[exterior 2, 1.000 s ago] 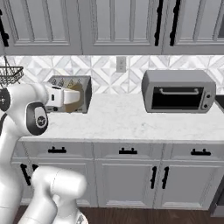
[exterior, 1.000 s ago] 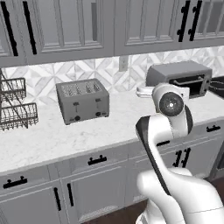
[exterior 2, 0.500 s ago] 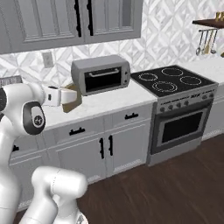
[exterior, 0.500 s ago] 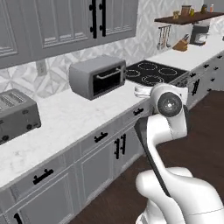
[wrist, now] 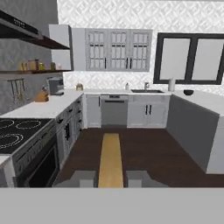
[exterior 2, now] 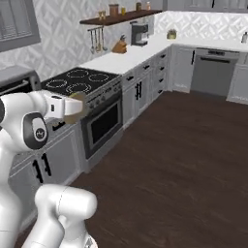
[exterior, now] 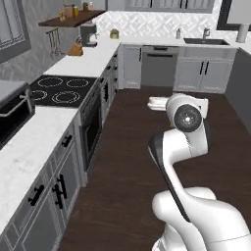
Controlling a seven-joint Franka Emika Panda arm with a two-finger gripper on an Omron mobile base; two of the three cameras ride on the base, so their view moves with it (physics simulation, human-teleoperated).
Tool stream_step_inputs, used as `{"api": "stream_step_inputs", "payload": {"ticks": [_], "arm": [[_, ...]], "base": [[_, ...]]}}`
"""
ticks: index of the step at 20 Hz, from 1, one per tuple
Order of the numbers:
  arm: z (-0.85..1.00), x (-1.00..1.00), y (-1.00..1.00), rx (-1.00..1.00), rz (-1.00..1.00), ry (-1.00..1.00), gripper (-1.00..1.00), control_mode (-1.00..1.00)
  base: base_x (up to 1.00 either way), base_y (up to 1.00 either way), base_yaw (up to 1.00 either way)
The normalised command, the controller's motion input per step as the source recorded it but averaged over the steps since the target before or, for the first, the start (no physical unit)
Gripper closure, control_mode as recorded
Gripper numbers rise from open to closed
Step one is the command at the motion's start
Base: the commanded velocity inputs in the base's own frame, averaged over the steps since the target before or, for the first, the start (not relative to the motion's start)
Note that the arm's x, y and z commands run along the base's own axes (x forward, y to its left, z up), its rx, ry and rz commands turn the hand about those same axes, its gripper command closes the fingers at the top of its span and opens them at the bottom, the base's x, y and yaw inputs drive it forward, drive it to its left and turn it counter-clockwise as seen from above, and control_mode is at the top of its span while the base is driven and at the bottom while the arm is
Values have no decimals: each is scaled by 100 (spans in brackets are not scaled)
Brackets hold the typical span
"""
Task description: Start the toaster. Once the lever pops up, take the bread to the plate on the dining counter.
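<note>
The claw (wrist: 111, 178) is closed on the bread (wrist: 110, 160), a tan slice seen edge-on between the two fingertips (wrist: 83, 178) in the hand view. From the right base view the bread (exterior 2: 74, 107) sits at the arm's end, held in the air above the dark wood floor (exterior 2: 179, 160), beside the stove (exterior 2: 80, 82).
</note>
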Motion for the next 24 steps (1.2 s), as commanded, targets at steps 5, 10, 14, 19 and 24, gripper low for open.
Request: {"api": "stream_step_inputs", "payload": {"ticks": [5, 10, 14, 19, 24], "arm": [[0, 0, 0, 0, 0, 0, 100, 100], [0, 0, 0, 0, 0, 0, 100, 100], [0, 0, 0, 0, 0, 0, 100, 100], [0, 0, 0, 0, 0, 0, 100, 100], [0, 0, 0, 0, 0, 0, 100, 100]], "base": [[3, 0, -86], [29, 0, -78], [74, 0, -67], [100, -20, -14], [100, -41, -4]]}}
